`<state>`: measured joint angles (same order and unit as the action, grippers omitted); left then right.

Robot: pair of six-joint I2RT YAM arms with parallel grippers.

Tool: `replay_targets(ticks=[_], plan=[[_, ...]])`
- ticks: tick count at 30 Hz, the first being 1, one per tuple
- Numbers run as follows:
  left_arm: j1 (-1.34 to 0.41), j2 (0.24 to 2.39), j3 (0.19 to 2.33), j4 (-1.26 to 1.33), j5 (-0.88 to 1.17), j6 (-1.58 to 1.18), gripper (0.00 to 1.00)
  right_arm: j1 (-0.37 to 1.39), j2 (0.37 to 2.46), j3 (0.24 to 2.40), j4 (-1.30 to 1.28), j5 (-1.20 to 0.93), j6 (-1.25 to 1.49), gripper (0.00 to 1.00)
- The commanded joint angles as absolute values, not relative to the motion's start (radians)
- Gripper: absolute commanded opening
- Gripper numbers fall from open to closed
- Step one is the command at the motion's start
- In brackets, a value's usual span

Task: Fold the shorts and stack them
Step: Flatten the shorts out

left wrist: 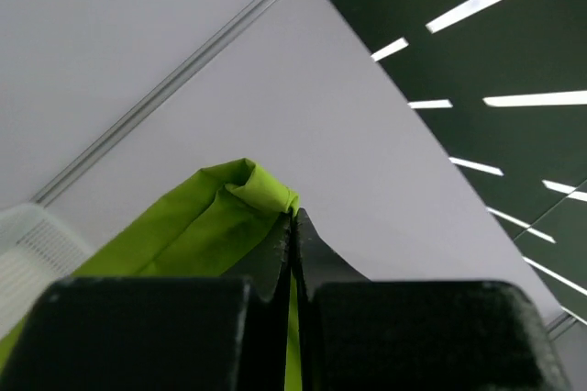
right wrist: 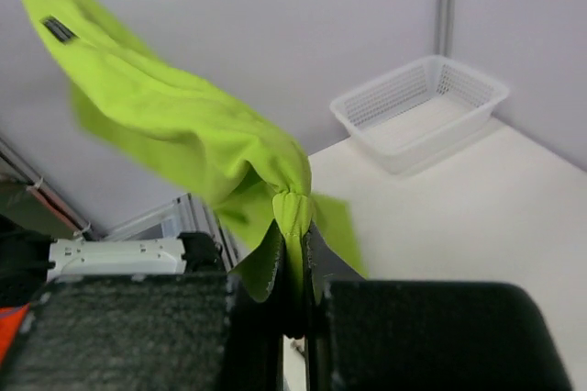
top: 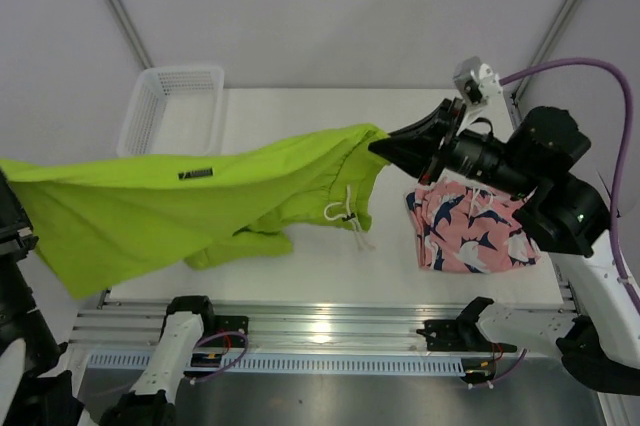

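- green shorts [top: 200, 206]: up in the air, stretched between both arms above the table [top: 300, 116]. The middle sags toward the near-left edge; can't tell if it touches.
- left gripper [left wrist: 293, 226]: clamped on a small rolled tuck of green cloth, jaws almost together. Can't tell which part of the garment it is.
- right gripper [right wrist: 295, 226]: clenched on a bunched knot of cloth at the gathered waistband end. The white drawstring [top: 345, 214] dangles just below.
- pink shorts [top: 470, 231]: compact heap on the table under the right arm, looks roughly folded. The basket [top: 180, 71] sits at the far-left corner, well apart.
- handling: light, limp, no stiffness. It only keeps its shape under tension and drapes wherever it's unsupported.
- both pinches hold a thin tuck only, so I'd expect a sharp pull to slip one out.
- best hold: waistband or hem corners, where the thicker seams give the pads more to bite. Skip the drawstring, since it would likely slide through.
- for laying flat, keep tension even and lower both ends together.
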<state>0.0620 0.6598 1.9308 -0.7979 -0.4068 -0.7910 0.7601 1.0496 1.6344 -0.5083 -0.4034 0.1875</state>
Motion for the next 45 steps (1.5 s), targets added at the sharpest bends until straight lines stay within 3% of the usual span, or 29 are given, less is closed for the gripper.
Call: replay_targets(ticks=[1, 7, 10, 14, 19, 28, 34, 35, 36, 37, 38, 39, 41, 44, 45], plan=[[0.074, 0.901, 1.968, -0.756, -0.396, -0.762, 0.0, 0.665, 1.153, 1.753, -0.546, -0.438, 0.227, 0.0], [0.074, 1.132, 1.892, -0.73, -0.213, -0.788, 0.0, 0.297, 1.328, 1.737, -0.427, -0.722, 0.457, 0.0], [0.068, 1.215, 1.771, -0.637, -0.132, -0.798, 0.0, 0.227, 1.411, 1.709, -0.429, -0.721, 0.5, 0.0], [0.038, 1.314, 1.64, -0.532, -0.14, -0.79, 0.0, 0.212, 1.514, 1.697, -0.43, -0.692, 0.489, 0.0], [0.008, 1.544, 1.698, -0.537, -0.136, -0.776, 0.0, 0.203, 1.751, 1.778, -0.477, -0.641, 0.465, 0.0], [-0.066, 1.744, 1.726, -0.469, -0.209, -0.824, 0.0, 0.163, 2.052, 1.985, -0.396, -0.574, 0.466, 0.0], [-0.072, 1.932, 1.945, -0.526, -0.262, -0.802, 0.0, 0.108, 2.295, 2.27, -0.373, -0.523, 0.511, 0.0], [-0.072, 1.962, 2.004, -0.535, -0.267, -0.798, 0.0, 0.1, 2.327, 2.313, -0.364, -0.523, 0.52, 0.05], [-0.072, 2.02, 2.066, -0.541, -0.265, -0.79, 0.04, 0.094, 2.4, 2.363, -0.367, -0.514, 0.538, 0.27], [-0.072, 2.049, 2.097, -0.569, -0.255, -0.773, 0.17, 0.083, 2.436, 2.478, -0.389, -0.499, 0.54, 0.57], [-0.072, 2.077, 2.17, -0.592, -0.244, -0.766, 0.35, 0.081, 2.463, 2.527, -0.415, -0.482, 0.535, 0.97], [-0.072, 2.124, 2.243, -0.616, -0.239, -0.755, 0.76, 0.077, 2.479, 2.552, -0.455, -0.457, 0.526, 1.0], [-0.074, 2.144, 2.324, -0.704, -0.242, -0.739, 0.99, 0.069, 2.447, 2.489, -0.459, -0.45, 0.508, 1.0], [-0.081, 2.099, 2.31, -0.75, -0.238, -0.706, 0.99, 0.064, 2.298, 2.319, -0.462, -0.402, 0.479, 0.99], [-0.095, 2.076, 2.274, -0.761, -0.238, -0.698, 0.99, 0.066, 2.251, 2.175, -0.456, -0.37, 0.471, 1.0]])
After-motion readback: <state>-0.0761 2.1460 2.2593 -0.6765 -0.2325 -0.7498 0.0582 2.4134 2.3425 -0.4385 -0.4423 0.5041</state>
